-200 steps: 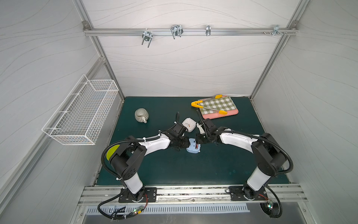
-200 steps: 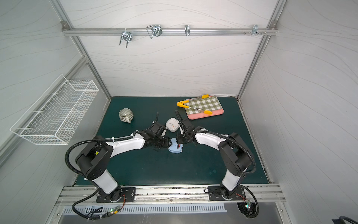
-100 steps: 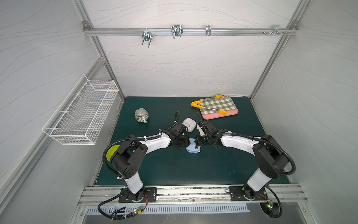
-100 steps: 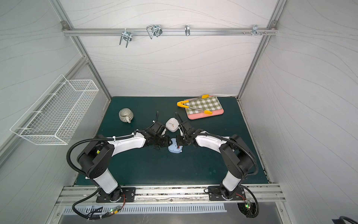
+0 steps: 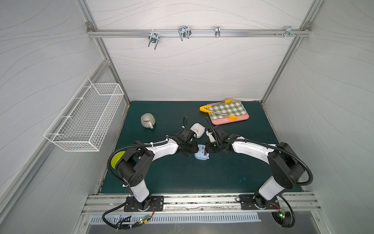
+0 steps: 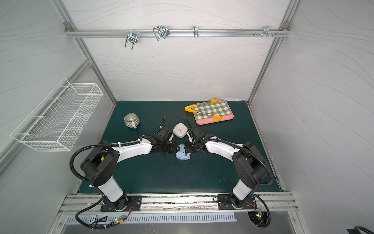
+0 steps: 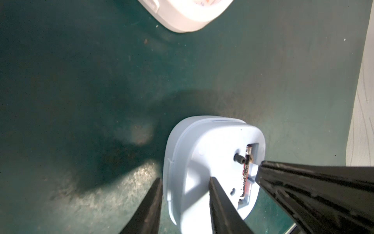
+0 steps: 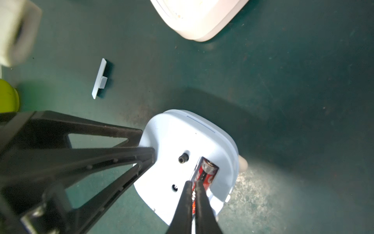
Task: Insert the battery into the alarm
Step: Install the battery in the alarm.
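A pale blue alarm [image 5: 201, 153] [image 6: 182, 153] lies face down on the green mat, its back and uncovered battery slot facing up. A red and black battery [image 8: 208, 172] [image 7: 245, 172] lies in that slot. My left gripper [image 7: 185, 179] [image 5: 194, 149] is shut on the alarm's [image 7: 202, 152] side, one finger outside the rim and one on the back. My right gripper [image 8: 194, 182] [image 5: 207, 150] is shut, its joined tips resting on the battery from above. In the right wrist view the left gripper's fingers [image 8: 145, 145] touch the alarm's [image 8: 182, 137] edge.
A white clock [image 5: 197, 130] [image 6: 180, 130] lies just behind the alarm. A small pale battery cover [image 8: 99, 79] lies loose on the mat. A striped mug [image 5: 147, 120] sits far left, a pink board [image 5: 242, 118] with checked cloth and yellow tongs [image 5: 218, 113] far right. A wire basket [image 5: 87, 119] hangs on the left wall.
The right gripper has shifted slightly over the alarm's back. The left gripper and the alarm have stayed where they were.
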Available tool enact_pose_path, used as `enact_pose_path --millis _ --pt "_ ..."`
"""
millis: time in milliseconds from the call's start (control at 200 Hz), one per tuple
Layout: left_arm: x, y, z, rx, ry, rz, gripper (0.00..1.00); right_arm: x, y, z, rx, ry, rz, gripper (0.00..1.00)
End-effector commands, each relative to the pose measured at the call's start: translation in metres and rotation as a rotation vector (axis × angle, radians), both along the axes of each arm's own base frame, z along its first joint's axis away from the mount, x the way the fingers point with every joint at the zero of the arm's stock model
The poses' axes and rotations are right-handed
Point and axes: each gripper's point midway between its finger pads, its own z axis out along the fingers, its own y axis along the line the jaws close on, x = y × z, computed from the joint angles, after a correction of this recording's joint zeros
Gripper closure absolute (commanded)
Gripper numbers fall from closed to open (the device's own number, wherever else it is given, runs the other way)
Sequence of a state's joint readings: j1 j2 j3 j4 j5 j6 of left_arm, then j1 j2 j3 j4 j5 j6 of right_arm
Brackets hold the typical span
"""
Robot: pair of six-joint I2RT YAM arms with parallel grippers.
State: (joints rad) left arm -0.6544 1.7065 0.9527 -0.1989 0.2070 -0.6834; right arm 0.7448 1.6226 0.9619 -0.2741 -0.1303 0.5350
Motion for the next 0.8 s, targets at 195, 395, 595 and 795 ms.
enact_pose_path --millis 195,395,595,795 --pt "-0.023 0.026 -0.034 0.132 0.116 0.005 0.6 -0.012 -0.006 -0.022 -0.031 0.096 -0.02 0.96" --pt "-0.017 0.022 -0.008 0.104 0.066 -0.011 0.54 -0.008 0.003 0.0 0.036 0.056 -0.001 0.85" --pt "0.003 0.025 0.046 0.039 -0.06 0.02 0.43 0.002 0.007 0.034 0.083 -0.03 -0.013 0.57" --pt "0.03 0.095 0.06 0.032 -0.117 0.25 0.3 0.008 0.026 0.056 0.129 -0.059 -0.023 0.49"
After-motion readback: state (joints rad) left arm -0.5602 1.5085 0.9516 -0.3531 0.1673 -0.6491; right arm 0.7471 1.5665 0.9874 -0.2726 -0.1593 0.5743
